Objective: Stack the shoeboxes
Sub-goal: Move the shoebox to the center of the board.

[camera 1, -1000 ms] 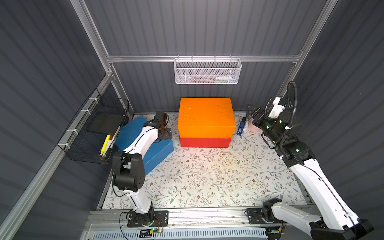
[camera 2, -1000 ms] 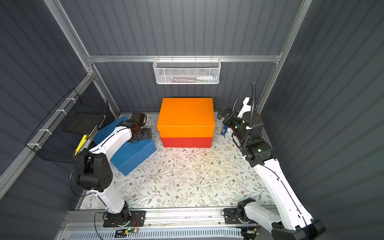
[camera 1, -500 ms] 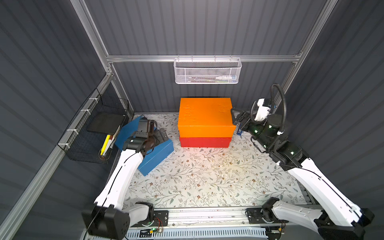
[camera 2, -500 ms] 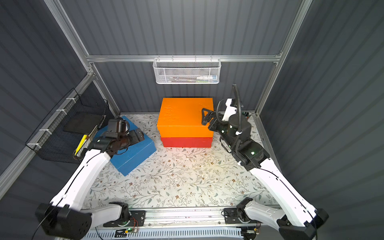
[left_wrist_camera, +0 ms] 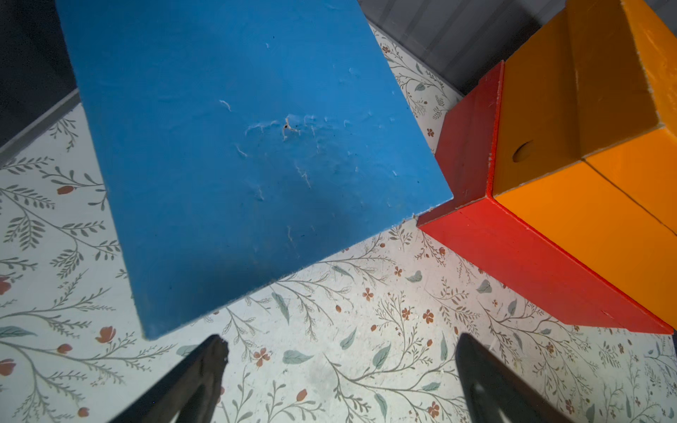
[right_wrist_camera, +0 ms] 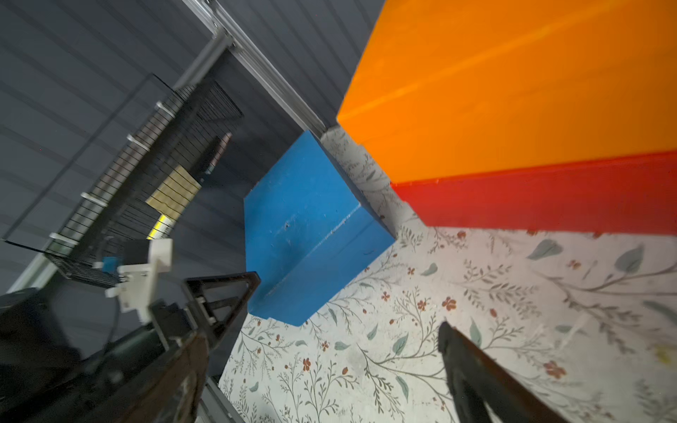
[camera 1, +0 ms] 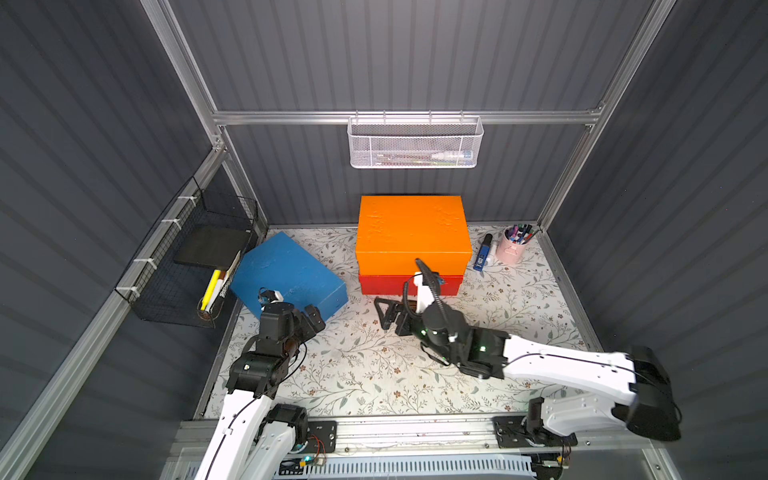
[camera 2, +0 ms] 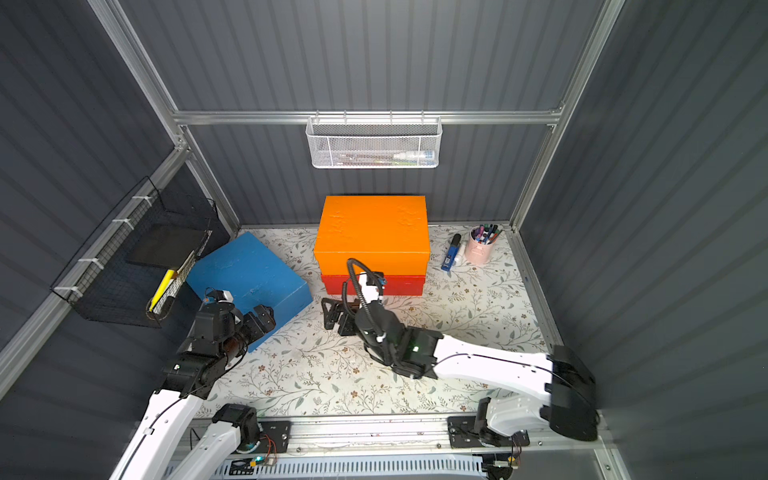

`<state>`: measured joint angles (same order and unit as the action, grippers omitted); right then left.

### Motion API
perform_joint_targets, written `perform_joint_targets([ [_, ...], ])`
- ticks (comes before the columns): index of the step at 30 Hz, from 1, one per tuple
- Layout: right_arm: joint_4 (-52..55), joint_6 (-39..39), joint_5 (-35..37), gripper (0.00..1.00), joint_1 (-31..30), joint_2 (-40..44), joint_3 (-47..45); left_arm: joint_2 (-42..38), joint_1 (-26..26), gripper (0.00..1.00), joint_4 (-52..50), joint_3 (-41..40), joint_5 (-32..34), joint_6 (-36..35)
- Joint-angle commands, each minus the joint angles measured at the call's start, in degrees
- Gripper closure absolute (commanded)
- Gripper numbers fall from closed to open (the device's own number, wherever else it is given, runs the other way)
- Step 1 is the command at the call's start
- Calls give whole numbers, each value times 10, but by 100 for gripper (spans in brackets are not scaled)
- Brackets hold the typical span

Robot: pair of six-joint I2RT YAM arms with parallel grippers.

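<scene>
The orange shoebox sits on the red shoebox at the back centre. Left of them the blue shoebox lies alone on the floral floor, turned at an angle. My left gripper hovers open and empty just off the blue box's near corner. Pointing left, my right gripper is raised in front of the red box, open and holding nothing. The wrist views show the blue box and the stack.
A black wire basket with a black pad and markers hangs on the left wall. A white mesh basket hangs on the back wall. A pink pen cup and a blue marker stand at the back right.
My left gripper came off the blue box's top and drew back to its near corner. My right gripper swung from the back right by the cup to the front of the red box.
</scene>
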<state>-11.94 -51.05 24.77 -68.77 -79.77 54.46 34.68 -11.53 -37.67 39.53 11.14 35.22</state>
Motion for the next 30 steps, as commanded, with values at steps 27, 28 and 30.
perform_joint_targets([
  [27, -315, -209, -188, 1, 54, -477, 253, -140, 1, 1, 25, -15, 18, 5],
  [28, -319, -211, -189, 1, 55, -483, 256, -140, 1, 1, 26, -14, 17, 5],
  [30, -320, -213, -185, 1, 56, -492, 267, -140, 1, 1, 28, -14, 14, 5],
])
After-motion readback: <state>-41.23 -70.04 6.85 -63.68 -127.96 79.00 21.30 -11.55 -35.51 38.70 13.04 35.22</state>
